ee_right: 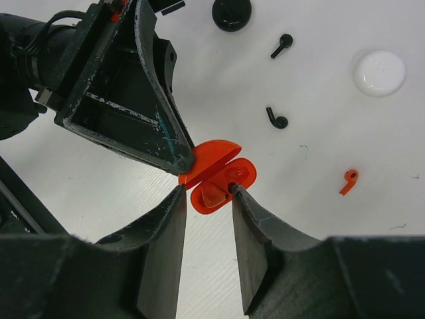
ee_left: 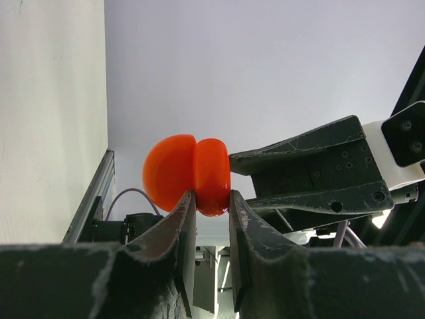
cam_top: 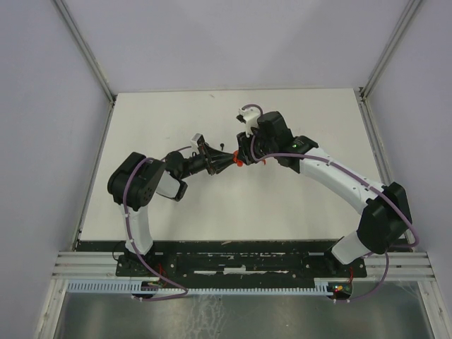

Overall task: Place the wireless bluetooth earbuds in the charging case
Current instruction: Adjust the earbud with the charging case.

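The red charging case (ee_right: 232,174) hangs above the table with its lid (ee_right: 214,154) open. My left gripper (ee_left: 211,198) is shut on the case (ee_left: 192,174), which also shows in the top view (cam_top: 241,162). A red earbud (ee_right: 212,197) sits in one socket. My right gripper (ee_right: 207,190) stands open right at the case, one fingertip (ee_right: 235,191) touching the rim by the other socket. Loose on the table lie a red earbud (ee_right: 348,181) and two black earbuds (ee_right: 281,44) (ee_right: 276,119).
A black round case (ee_right: 232,13) and a white round case (ee_right: 379,72) rest on the white table (ee_right: 312,232) beyond the earbuds. The two arms meet mid-table (cam_top: 236,157). Grey walls enclose the table on three sides.
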Tool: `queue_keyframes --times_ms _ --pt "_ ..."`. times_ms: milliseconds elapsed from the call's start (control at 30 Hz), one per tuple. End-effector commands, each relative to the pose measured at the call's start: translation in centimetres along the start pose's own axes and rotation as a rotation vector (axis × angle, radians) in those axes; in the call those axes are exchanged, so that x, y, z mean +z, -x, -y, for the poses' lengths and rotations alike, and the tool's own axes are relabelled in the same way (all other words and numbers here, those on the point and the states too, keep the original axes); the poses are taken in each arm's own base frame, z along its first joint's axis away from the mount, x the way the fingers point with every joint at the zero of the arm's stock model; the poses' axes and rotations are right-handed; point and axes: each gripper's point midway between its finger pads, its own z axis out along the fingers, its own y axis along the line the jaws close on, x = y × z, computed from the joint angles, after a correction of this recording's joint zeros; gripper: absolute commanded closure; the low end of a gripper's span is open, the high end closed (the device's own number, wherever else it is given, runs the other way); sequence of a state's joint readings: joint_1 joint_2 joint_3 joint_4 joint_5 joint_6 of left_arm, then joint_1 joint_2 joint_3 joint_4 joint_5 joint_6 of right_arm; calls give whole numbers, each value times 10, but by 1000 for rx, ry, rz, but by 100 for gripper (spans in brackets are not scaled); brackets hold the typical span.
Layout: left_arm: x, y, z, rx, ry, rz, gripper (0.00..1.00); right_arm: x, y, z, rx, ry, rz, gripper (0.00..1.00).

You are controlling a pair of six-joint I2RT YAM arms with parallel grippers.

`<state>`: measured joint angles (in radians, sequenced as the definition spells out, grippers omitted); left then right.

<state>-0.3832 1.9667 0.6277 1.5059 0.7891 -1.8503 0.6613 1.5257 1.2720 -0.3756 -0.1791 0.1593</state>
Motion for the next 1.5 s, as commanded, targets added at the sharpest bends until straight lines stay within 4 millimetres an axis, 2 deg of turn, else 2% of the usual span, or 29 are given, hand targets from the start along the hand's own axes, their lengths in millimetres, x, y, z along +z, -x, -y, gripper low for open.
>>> queue_keyframes --times_ms 0,700,967,1133,1467 --pt "2 -9 26 116 -86 -44 97 4 3 -1 -24 2 10 59" --pt "2 -9 32 117 -96 -49 97 12 -9 2 -39 -9 -26 62" --pt "3 -9 30 113 -93 -50 97 10 -7 4 -42 -22 -19 75" --pt "3 -6 23 108 -80 -46 97 1 7 6 -51 -45 28 78" --pt "4 -3 10 92 -54 -42 97 -18 35 11 -69 -97 121 79"
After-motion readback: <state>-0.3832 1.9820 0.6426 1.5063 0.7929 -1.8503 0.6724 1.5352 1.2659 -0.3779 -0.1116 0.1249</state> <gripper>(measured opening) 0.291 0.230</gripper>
